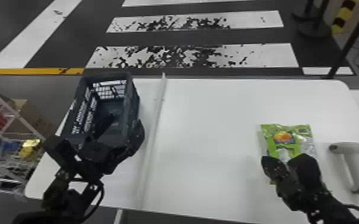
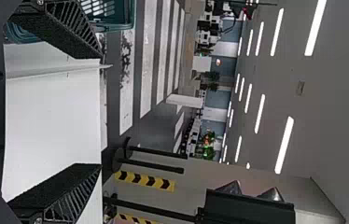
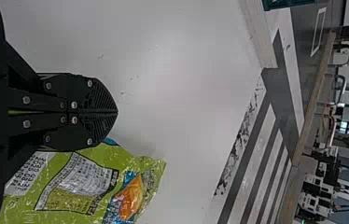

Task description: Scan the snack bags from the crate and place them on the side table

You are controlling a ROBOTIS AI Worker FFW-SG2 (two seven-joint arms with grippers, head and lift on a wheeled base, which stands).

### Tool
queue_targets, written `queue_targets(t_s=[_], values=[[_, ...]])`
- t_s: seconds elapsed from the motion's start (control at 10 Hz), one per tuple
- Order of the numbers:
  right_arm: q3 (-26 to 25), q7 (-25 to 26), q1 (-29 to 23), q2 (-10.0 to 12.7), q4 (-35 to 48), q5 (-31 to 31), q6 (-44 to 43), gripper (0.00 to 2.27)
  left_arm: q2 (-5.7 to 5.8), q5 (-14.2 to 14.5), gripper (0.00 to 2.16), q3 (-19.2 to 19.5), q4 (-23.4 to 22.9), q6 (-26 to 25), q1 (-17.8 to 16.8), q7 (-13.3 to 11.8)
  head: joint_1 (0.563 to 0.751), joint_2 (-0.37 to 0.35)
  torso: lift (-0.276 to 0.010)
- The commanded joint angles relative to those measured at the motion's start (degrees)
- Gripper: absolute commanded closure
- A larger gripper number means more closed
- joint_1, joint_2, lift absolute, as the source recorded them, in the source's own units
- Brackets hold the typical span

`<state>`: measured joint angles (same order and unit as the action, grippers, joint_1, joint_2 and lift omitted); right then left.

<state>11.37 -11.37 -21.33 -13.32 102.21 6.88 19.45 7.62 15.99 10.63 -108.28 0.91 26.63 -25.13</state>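
Bag (image 1: 288,138) could skid or crumple if we lower our right gripper (image 3: 116,112), jaws clenched, onto it; our left gripper (image 2: 101,111) has jaws spread.

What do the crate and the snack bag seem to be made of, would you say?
The crate looks like dark plastic with a matte finish, judging by its moulded grid openings. The snack bag seems to be thin, glossy plastic film, possibly foil-lined, given its creases and glints.

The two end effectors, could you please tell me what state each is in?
Left end effector: open, holding nothing.
Right end effector: closed, nothing between its tips.
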Motion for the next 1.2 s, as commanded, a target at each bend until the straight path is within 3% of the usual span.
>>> queue_targets(t_s=[0.0, 0.2, 0.5, 1.0, 1.1], values=[[-3.2, -0.3, -3.2, 0.0, 6.9, -4.5, -0.2, 1.41, -0.06, 0.0, 0.04, 0.0, -0.1, 0.0, 0.0, 0.0, 0.695, 0.137, -0.050], [-9.7, -2.7, -5.4, 0.2, 14.2, -7.7, 3.5, 0.11, -0.06, 0.0, 0.04, 0.0, -0.4, 0.0, 0.1, 0.0, 0.695, 0.129, -0.050], [-18.8, -2.6, -5.0, 1.5, 13.5, -9.9, 8.1, 0.05, -0.24, -0.2, 0.04, -1.2, -1.2, 0.0, 0.1, 1.0, 0.695, 0.039, -0.050], [-24.4, -3.4, -1.2, 0.6, 6.2, -9.5, 12.0, 0.07, -0.94, -1.4, 0.04, -5.8, -4.4, -2.3, -0.1, 9.8, 0.695, -0.128, -0.050], [-24.5, -5.0, 0.1, 0.1, 4.4, -9.3, 13.6, 0.07, -1.03, -1.7, 0.04, -6.2, -4.7, -4.0, -0.1, 10.3, 0.695, -0.152, -0.050]])
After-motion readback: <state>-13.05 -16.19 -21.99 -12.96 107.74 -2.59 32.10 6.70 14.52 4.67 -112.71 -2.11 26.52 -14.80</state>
